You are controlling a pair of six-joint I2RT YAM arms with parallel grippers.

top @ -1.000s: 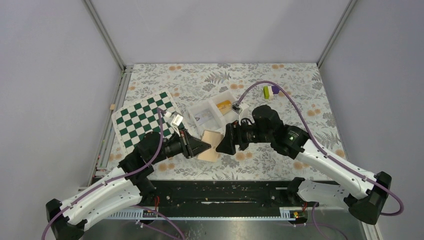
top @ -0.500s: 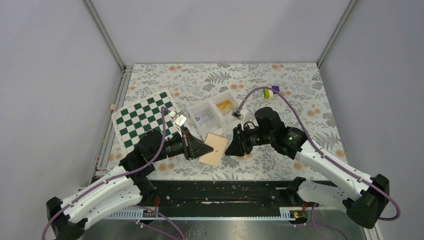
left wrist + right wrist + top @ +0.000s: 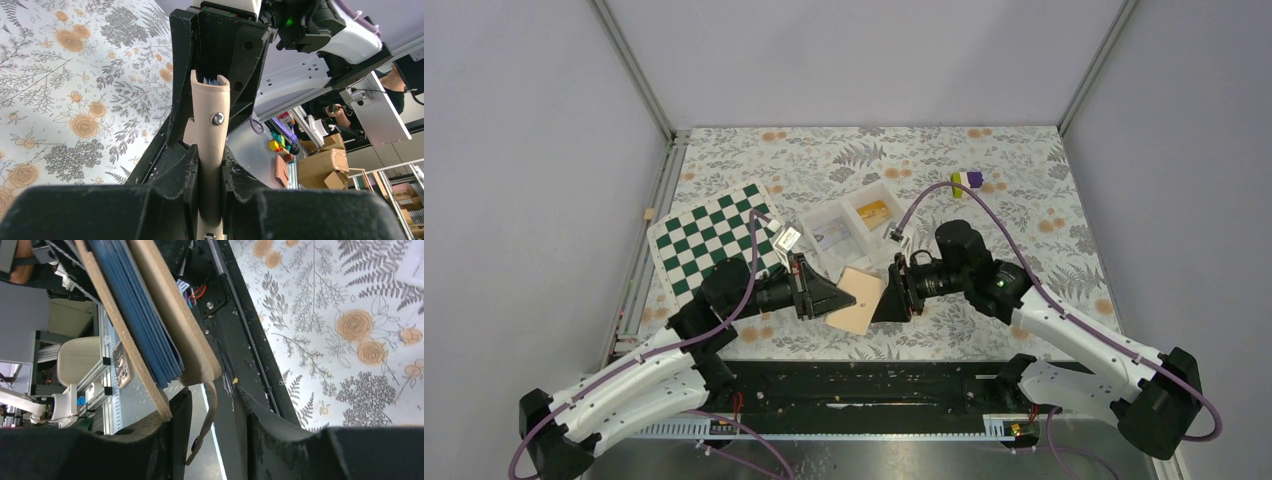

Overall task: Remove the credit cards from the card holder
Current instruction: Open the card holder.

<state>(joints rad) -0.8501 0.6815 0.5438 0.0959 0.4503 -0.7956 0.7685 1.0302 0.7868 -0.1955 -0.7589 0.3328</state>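
Left gripper (image 3: 836, 298) clamped on card holder (image 3: 860, 292); right gripper (image 3: 882, 303) straddles the opposite edge, grip unclear.

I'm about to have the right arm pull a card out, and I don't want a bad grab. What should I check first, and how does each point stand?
1. Left gripper clamped on the card holder: ok, jaws shut on its tan edge.
2. Holder's open edge faces the right gripper: ok.
3. Right jaws on a credit card: not ok. They stand apart, with only the holder's tan strap hanging between them.
4. A single card singled out: cannot tell. Blue leaves show between the tan covers, but no separate card is visible.
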